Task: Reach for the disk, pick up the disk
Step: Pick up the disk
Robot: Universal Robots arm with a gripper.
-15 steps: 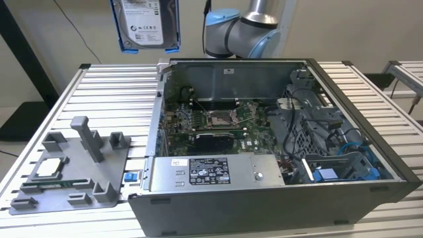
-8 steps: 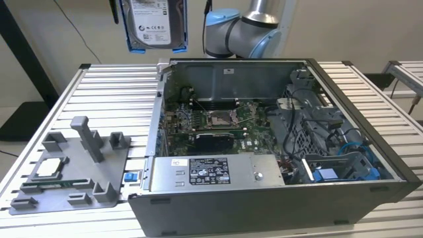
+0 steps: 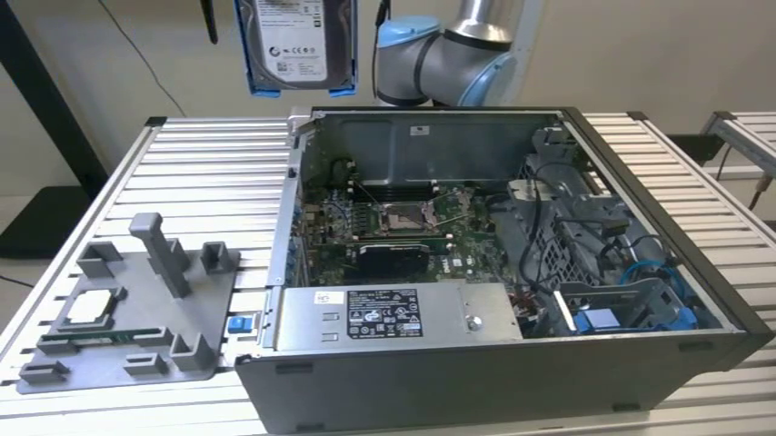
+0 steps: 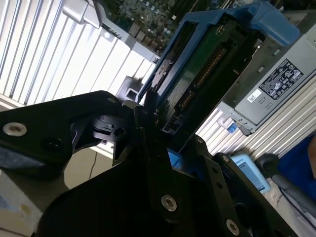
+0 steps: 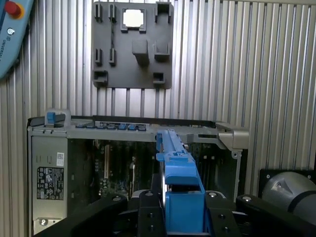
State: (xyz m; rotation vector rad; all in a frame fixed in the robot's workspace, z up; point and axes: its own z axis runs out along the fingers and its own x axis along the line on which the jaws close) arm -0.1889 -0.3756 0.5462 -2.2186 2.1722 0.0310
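1. The gripper (image 5: 182,203) is clamped on the disk (image 5: 178,165). In the first wrist view its black fingers (image 5: 149,210) press against either side of the blue bracket.
2. In the second wrist view the disk (image 4: 200,81) stands edge-on out of the gripper (image 4: 150,126), with its green circuit side and connector facing the camera.
3. In the exterior view the disk (image 3: 297,41) hangs upright in the air with its white label facing the camera. It is well above the table (image 3: 206,173) and touches nothing below it.
4. The arm (image 3: 442,54) shows just beside the disk, on the exterior view's right.
5. Below stands the open case (image 3: 510,372). Inside it are the board (image 3: 401,218) and the power supply (image 3: 388,313), which lies along the near wall.
6. Blue cables (image 3: 642,272) and a blue part sit in the end of the case on the exterior view's right.
7. On the table, at the exterior view's left of the case, lies a grey tray (image 3: 145,354). A square silver chip (image 3: 94,309) rests in it.
8. In the first wrist view the tray (image 5: 133,64) and chip (image 5: 133,18) lie on the slats beyond the case.
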